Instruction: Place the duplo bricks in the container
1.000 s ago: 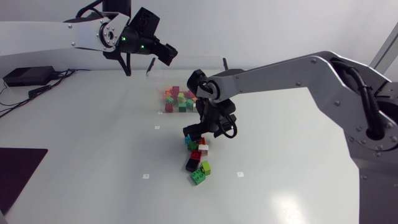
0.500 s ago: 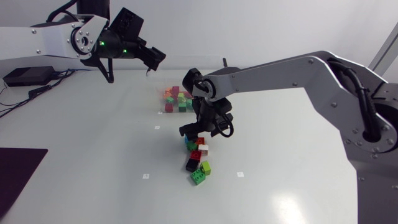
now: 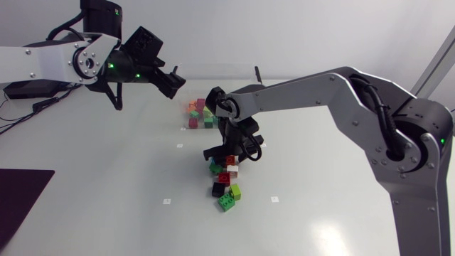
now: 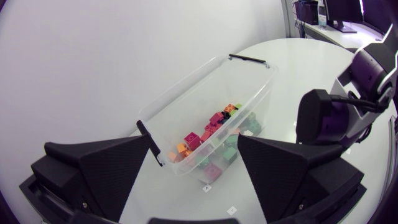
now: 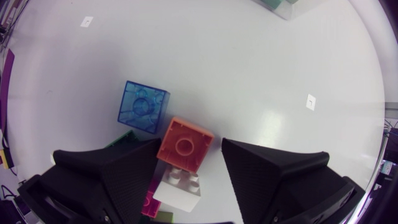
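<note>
Loose duplo bricks lie in a pile at mid-table: green, black, red, white and teal ones. The clear container behind them holds several coloured bricks. My right gripper is down on the far end of the pile. Its view shows an orange brick between the fingers of that gripper, with a thin gap at one finger, so it is open. A translucent blue brick lies just ahead and a white brick sits under the wrist. My left gripper hangs open and empty off to the left of the container.
Small white markers dot the table. A dark mat lies at the front left edge. Bare tabletop spreads to the left and front of the pile.
My right gripper has sunk onto the pile and its fingers have narrowed around the orange brick. The left arm has moved a little toward the front.
</note>
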Motion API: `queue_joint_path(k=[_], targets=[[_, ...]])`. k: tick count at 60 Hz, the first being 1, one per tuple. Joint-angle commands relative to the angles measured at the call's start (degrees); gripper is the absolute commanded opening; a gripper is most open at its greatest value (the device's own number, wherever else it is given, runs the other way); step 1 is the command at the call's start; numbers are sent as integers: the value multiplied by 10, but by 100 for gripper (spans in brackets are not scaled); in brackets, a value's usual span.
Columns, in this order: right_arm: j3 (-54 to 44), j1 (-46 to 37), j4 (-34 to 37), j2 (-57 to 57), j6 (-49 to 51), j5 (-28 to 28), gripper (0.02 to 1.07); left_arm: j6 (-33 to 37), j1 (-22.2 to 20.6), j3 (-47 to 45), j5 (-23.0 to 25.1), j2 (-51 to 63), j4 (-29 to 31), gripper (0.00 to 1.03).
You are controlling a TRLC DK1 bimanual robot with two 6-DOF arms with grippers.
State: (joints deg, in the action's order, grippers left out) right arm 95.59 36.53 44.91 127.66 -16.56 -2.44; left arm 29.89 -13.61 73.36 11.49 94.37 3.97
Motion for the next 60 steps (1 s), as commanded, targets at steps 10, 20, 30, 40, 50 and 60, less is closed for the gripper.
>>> queue_joint_path(k=[10, 20, 30, 40, 50, 60], targets=[[-1, -12, 4, 3, -16, -11, 61, 38, -8, -57, 7, -50, 1, 98], [-4, -21, 2, -4, -16, -13, 53, 57, -10, -76, 14, -61, 8, 98], [-15, -24, -3, -19, -15, -15, 46, 87, -23, -94, 20, -66, 33, 98], [-36, -31, -18, -39, -10, -16, 38, 131, -38, -113, 42, -63, 75, 98], [-64, -39, -32, -75, -3, -16, 35, 191, -44, -121, 72, -34, 126, 98], [-89, -50, -39, -124, 6, -16, 34, 218, -65, -108, 75, 14, 143, 98]])
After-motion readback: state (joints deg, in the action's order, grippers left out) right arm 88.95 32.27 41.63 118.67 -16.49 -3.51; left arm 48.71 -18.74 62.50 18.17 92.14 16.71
